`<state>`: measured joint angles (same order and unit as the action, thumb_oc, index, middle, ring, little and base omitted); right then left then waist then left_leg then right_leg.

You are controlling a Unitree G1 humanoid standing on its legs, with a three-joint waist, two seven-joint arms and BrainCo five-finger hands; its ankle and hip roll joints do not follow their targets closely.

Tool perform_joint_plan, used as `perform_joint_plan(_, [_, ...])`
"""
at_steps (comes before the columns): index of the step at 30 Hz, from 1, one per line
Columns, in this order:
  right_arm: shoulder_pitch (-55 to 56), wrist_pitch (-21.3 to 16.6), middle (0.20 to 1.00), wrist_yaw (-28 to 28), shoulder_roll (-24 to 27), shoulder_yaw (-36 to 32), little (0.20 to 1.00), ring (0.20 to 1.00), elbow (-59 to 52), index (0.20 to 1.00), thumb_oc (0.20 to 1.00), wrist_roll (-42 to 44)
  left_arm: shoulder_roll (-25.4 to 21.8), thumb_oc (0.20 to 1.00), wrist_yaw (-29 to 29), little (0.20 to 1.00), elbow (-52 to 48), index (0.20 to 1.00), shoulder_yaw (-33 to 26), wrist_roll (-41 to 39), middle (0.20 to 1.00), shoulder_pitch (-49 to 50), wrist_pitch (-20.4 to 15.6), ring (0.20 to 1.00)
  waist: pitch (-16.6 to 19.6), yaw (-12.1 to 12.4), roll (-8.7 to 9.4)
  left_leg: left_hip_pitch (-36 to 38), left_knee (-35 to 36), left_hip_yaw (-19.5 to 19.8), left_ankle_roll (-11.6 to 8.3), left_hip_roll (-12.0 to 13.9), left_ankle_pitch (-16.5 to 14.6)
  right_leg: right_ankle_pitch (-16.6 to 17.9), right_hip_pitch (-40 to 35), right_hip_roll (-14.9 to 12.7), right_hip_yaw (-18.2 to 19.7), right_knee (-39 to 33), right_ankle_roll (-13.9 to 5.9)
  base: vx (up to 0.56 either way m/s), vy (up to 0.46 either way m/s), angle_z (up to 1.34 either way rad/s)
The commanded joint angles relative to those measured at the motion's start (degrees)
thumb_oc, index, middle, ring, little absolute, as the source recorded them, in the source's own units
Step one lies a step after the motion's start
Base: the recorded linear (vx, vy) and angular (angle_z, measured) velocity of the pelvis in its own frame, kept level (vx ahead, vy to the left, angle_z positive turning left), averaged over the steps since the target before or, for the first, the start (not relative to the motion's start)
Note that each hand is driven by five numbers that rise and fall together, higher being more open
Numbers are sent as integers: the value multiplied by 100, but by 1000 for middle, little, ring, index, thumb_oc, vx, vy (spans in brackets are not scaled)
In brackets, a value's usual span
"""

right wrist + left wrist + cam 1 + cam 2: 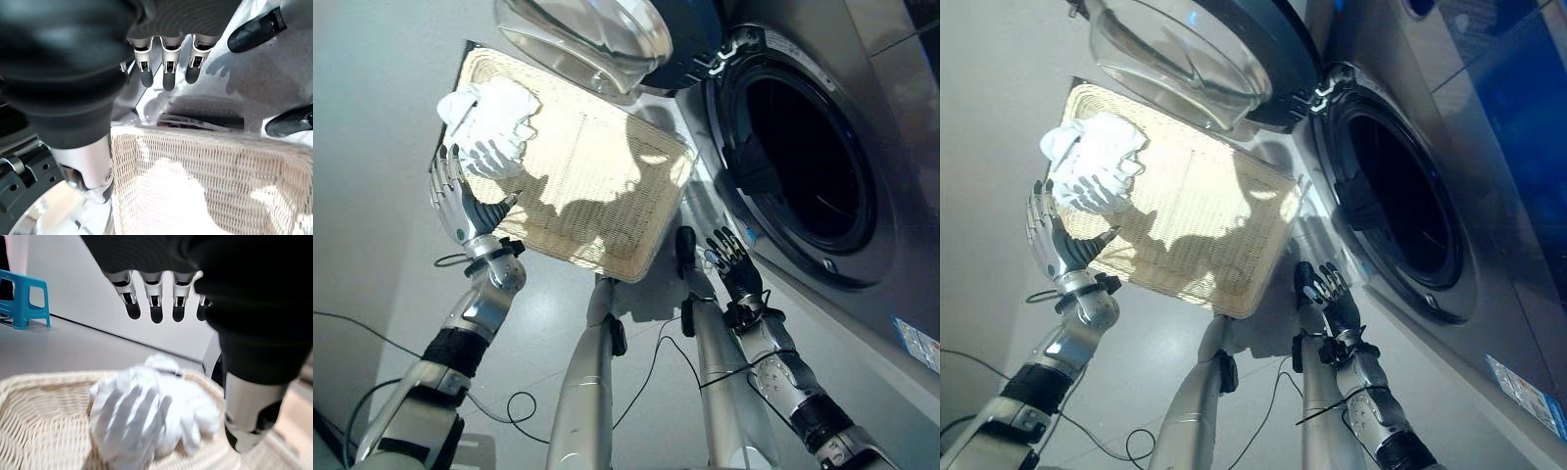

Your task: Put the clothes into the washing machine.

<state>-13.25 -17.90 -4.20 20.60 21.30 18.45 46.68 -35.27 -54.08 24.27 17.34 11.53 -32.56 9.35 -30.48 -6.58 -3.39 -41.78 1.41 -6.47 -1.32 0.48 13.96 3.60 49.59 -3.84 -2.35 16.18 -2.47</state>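
Crumpled white cloth bundle (489, 122) sits in far corner of flat cream wicker basket (597, 186). Left hand (455, 201) fingers spread, empty, just beside it, looks lined up for grab. Right hand (734, 262) relaxed open near round dark washer drum opening (808, 162), glass door (592, 39) swung open ready for loading.

A crumpled white cloth bundle (489, 119) lies in the woven cream wicker basket's (607, 211) ten o'clock corner; at three o'clock, the grey front-loading washing machine (803, 162) stands open.
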Motion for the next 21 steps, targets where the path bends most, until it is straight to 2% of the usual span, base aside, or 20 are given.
perform_joint_plan(1, [16, 149, 1000, 66, 79, 174, 1000, 1000, -515, 1000, 1000, -82, -465, 1000, 146, 1000, 247, 1000, 41, -38, 1000, -269, 484, 1000, 69, 24, 393, -204, -874, -311, -256, -277, -601, 692, -247, 239, -77, -807, -334, 17, 137, -12])
perform_joint_plan(6, [-78, 312, 1000, 118, 235, 266, 1000, 1000, -656, 1000, 1000, -7, -613, 1000, 262, 1000, 628, 1000, 252, -106, 1000, -611, 963, 1000, 69, -79, 542, -377, -1140, -433, -233, -323, -718, 760, -134, 251, -4, -831, -335, 11, 103, -7])
perform_joint_plan(8, [-78, 364, 1000, 199, 309, 288, 1000, 1000, -710, 1000, 1000, 98, -644, 1000, 236, 1000, 820, 1000, 308, -258, 1000, -752, 1299, 1000, 69, -132, 611, -464, -1265, -467, -216, -340, -776, 778, -64, 269, 40, -812, -339, 44, 124, -4])
perform_joint_plan(9, [2, 375, 1000, 203, 353, 353, 1000, 1000, -768, 1000, 1000, 130, -629, 1000, 150, 1000, 1008, 1000, 397, -385, 1000, -801, 1634, 1000, 69, -165, 644, -372, -1446, -435, -236, -327, -1016, 628, -169, 300, 85, -750, -375, 71, 108, -7])
perform_joint_plan(13, [26, 402, 1000, 262, 435, 374, 1000, 1000, -852, 1000, 1000, 241, -703, 1000, 31, 1000, 1279, 1000, 465, -467, 1000, -974, 2225, 1000, 69, -233, 722, -467, -1682, -442, -208, -329, -1152, 630, -82, 320, 161, -702, -372, 34, 96, -9])
perform_joint_plan(14, [29, 406, 1000, 283, 481, 367, 1000, 1000, -895, 1000, 1000, 290, -753, 1000, -15, 1000, 1432, 1000, 505, -387, 1000, -1076, 2619, 1000, 69, -286, 772, -552, -1851, -463, -197, -323, -1247, 642, -6, 321, 197, -675, -377, 23, 105, -6])
perform_joint_plan(17, [13, 413, 1000, 347, 556, 352, 1000, 1000, -916, 1000, 1000, 399, -855, 1000, -216, 1000, 1667, 1000, 644, -342, 1000, -1276, 3197, 1000, 69, -377, 863, -686, -2097, -526, -170, -300, -1412, 674, 125, 331, 250, -651, -381, 33, 112, -7])
perform_joint_plan(21, [29, 377, 1000, 411, 641, 358, 1000, 1000, -945, 1000, 1000, 511, -1018, 1000, -541, 1000, 1833, 1000, 709, -340, 1000, -1471, 3496, 1000, 69, -466, 956, -829, -2340, -579, -167, -260, -1566, 704, 266, 349, 316, -620, -380, 30, 62, -6])
